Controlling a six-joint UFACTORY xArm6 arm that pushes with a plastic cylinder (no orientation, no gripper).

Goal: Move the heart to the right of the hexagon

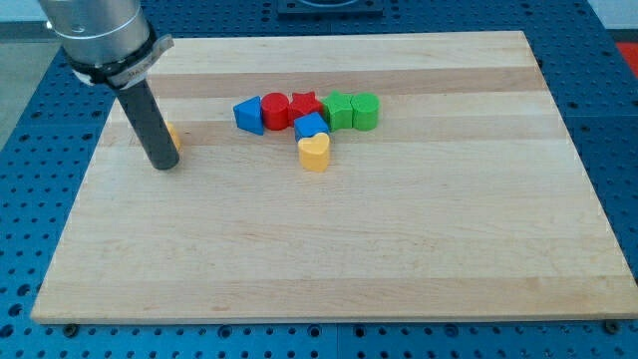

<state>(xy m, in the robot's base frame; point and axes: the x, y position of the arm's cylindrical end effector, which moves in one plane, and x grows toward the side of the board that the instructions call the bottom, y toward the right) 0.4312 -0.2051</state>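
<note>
My tip (164,166) rests on the wooden surface (329,249) at the view's left, at the lower end of a straight dark rod that hangs from a grey cylindrical arm end in the top left corner. There is no pincer on this arm, so there is nothing to open or close and nothing is held. Just behind the rod, on its right side, a small orange block (173,137) peeks out; most of it is hidden and its shape cannot be made out.

No brand, label or writing can be read anywhere.

The yellow heart (314,153) lies well to the right of my tip, near the middle of the surface and apart from the rod. It sits just below a blue block (311,126), touching or nearly touching it. Above these runs a tight row of blocks: from the view's left, a blue triangular block (248,114), a red rounded block (275,111), a red star (305,105), a green block (340,110) and a green round block (365,111) at the right end. The heart is below and to the left of that last green block.

A blue perforated bench (30,150) surrounds the surface.
</note>
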